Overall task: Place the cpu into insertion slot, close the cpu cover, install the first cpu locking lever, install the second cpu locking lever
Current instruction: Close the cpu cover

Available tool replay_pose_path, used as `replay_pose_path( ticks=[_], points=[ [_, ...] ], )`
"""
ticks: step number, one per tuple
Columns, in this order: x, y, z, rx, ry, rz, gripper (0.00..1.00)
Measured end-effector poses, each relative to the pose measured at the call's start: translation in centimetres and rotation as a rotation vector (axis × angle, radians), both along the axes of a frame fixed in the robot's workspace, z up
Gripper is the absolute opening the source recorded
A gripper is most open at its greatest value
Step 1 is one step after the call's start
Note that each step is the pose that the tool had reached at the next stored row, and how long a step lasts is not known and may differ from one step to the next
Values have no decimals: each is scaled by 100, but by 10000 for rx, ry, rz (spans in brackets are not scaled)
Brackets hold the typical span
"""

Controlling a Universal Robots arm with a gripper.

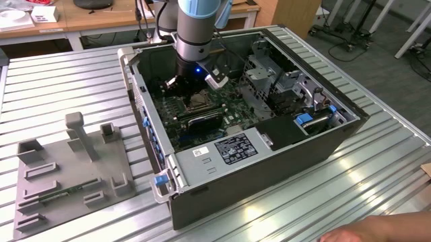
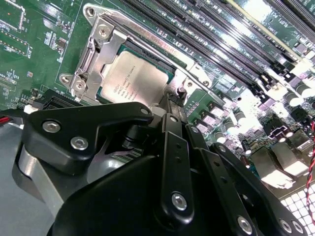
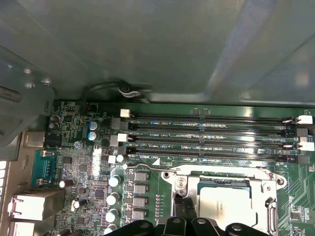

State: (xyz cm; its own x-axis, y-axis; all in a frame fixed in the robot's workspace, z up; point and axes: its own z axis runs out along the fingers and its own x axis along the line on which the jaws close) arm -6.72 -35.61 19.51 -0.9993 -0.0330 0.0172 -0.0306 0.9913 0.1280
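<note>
Status: cpu (image 2: 132, 81) sits in the insertion slot (image 2: 147, 51) just beyond the gripper (image 2: 174, 105), cpu cover (image 2: 106, 55) looks down over it, so you've likely the locking levers (image 3: 147, 167) left; gripper closed.

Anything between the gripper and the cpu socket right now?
Nothing visible. The gripper hangs right at the edge of the slot. The cpu sits in the slot, the cover apparently down around it, and its top is bare.
</note>
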Motion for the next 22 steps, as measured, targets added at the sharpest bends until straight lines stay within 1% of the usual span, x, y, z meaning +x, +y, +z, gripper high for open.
replay_pose_path(
  ticks=[13,18,20,22],
  points=[
    [-1,-2,-1,-5,3,0,10],
    [5,8,35,30,-19,0,10],
    [3,5,63,15,-9,0,10],
    [3,5,87,15,-9,0,10]
  ],
)
